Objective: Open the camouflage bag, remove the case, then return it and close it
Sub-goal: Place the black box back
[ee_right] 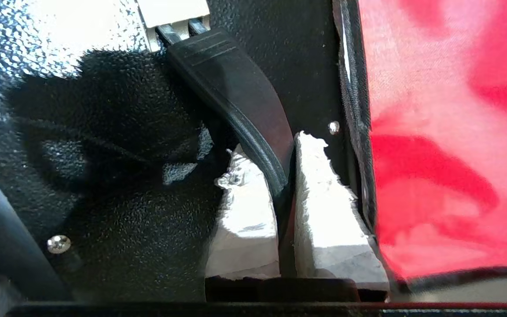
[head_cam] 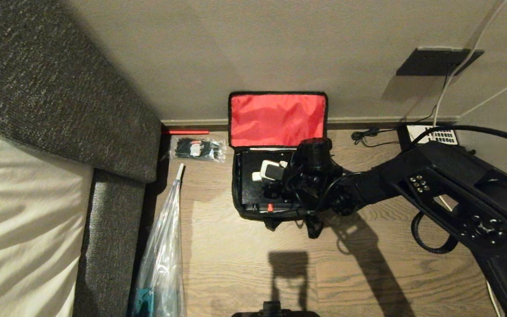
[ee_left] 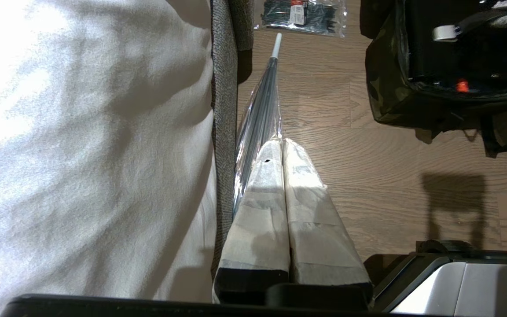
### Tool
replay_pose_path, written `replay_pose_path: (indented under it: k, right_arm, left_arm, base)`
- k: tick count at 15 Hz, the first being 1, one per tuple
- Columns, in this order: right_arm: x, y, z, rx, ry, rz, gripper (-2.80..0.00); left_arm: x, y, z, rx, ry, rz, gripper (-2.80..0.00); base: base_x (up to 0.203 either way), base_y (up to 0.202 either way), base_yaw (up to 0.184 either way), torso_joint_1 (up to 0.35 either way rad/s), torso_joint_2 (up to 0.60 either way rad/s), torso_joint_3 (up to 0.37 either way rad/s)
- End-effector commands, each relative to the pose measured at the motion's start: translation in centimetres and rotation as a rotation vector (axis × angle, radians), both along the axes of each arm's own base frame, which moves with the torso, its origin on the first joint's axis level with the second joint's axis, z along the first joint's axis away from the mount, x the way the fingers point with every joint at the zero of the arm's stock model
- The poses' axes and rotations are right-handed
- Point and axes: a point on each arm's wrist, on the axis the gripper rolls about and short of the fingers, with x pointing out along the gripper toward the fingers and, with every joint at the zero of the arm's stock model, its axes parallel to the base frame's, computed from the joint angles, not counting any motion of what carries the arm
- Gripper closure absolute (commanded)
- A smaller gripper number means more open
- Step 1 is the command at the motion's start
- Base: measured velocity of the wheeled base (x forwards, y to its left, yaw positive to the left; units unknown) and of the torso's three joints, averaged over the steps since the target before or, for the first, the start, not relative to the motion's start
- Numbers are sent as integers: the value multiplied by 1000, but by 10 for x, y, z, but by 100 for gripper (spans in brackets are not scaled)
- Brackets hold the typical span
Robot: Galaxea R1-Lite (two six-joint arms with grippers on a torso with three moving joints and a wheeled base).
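Note:
The camouflage bag [head_cam: 236,193] sits open on the wooden floor against the wall, its red-lined lid [head_cam: 277,119] standing up. The black case [head_cam: 249,185] lies inside it, a small red dot [head_cam: 270,207] on its near edge. My right gripper [head_cam: 282,178] reaches down into the bag. In the right wrist view the gripper [ee_right: 275,149] is shut on the case's black handle [ee_right: 236,83], which runs between the white fingers [ee_right: 324,211]. My left gripper [ee_left: 282,143] hangs parked over the floor to the left of the bag [ee_left: 385,88], shut and empty.
A grey upholstered edge [head_cam: 117,154] with white bedding [head_cam: 20,229] fills the left. A wrapped umbrella [head_cam: 165,246], a packet of black cable ties [head_cam: 197,148] and a red stick [head_cam: 186,131] lie beside it. A desk telephone [head_cam: 434,134] and cables sit at the right wall.

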Motion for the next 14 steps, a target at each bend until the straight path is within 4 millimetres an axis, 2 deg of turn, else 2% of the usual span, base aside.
replay_pose_path:
  k: [1, 5, 6, 7, 10, 14]
  right_arm:
    - [9, 5, -17, -6, 14, -30, -280]
    - [6, 3, -11, 0, 14, -32, -280]
    - [3, 2, -4, 7, 8, -32, -280]
    - [-3, -2, 12, 19, -8, -29, -280]
    - [-32, -19, 36, 15, 4, -25, -280]
    - [-88, -54, 86, 43, -24, -36, -280]
  left_arm:
    - [0, 0, -1, 0, 1, 0, 0]
    - [0, 0, -1, 0, 0, 1, 0]
    - [0, 0, 0, 0, 1, 1, 0]
    - [0, 0, -1, 0, 0, 1, 0]
    - [0, 0, -1, 0, 1, 0, 0]
    - [0, 0, 0, 0, 0, 1, 0]
  base:
    - [0, 0, 0, 0, 0, 0]
    - [0, 0, 0, 0, 0, 0]
    - [0, 0, 0, 0, 0, 0]
    - [0, 0, 0, 0, 0, 0]
    - [0, 0, 0, 0, 0, 0]
    - [0, 0, 0, 0, 0, 0]
